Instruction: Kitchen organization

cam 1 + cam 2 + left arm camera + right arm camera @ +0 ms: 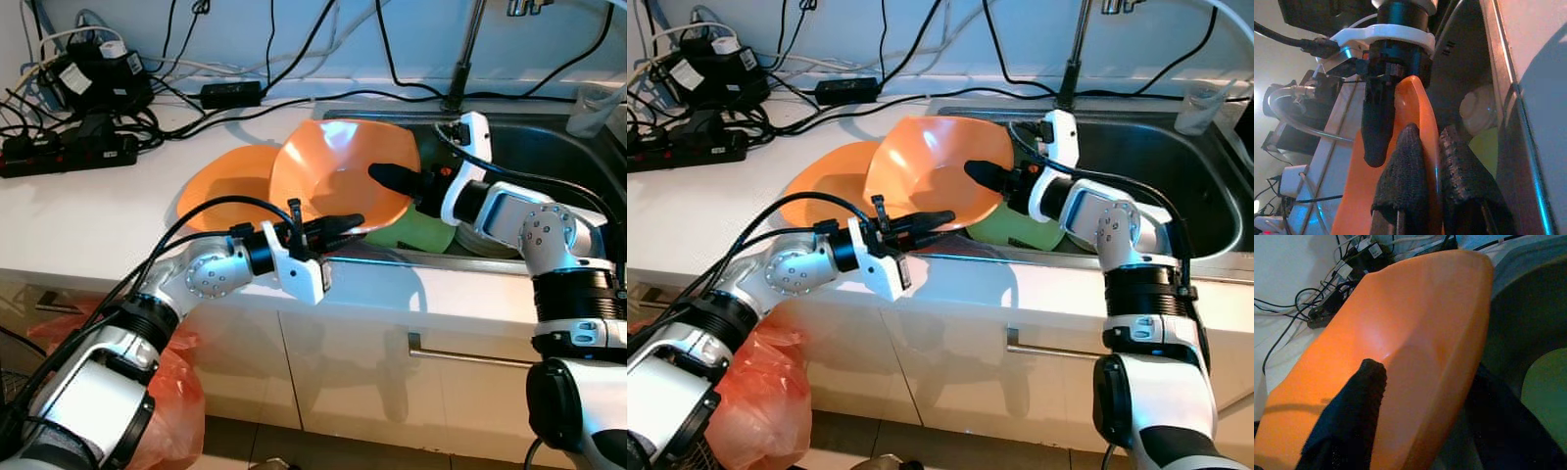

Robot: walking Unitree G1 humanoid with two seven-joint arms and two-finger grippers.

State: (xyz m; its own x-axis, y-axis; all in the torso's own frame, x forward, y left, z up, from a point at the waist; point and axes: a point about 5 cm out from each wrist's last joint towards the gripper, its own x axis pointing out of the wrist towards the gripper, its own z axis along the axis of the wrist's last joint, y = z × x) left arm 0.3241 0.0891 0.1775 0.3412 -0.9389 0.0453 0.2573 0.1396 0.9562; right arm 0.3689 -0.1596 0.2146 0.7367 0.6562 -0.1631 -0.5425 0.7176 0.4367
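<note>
Only the left set of jaws is closed on the orange bowl [338, 181], which is held tilted on edge over the near rim of the sink [549, 147]. The left gripper [338, 228] is clamped on the bowl's lower rim, one finger inside and one outside, as confirmed in the left wrist view. The right gripper [392, 178] is open astride the rim nearest the sink basin, one finger lying against the inner wall. A second orange bowl [220, 186] lies flat on the tabletop [98, 211] just behind the held bowl, away from the sink. A green plate [421, 233] sits in the sink beneath the held bowl. Open tabletop is offered beyond the second bowl, short of the power strips [69, 147]; a handover or stacking is judged likely.
</note>
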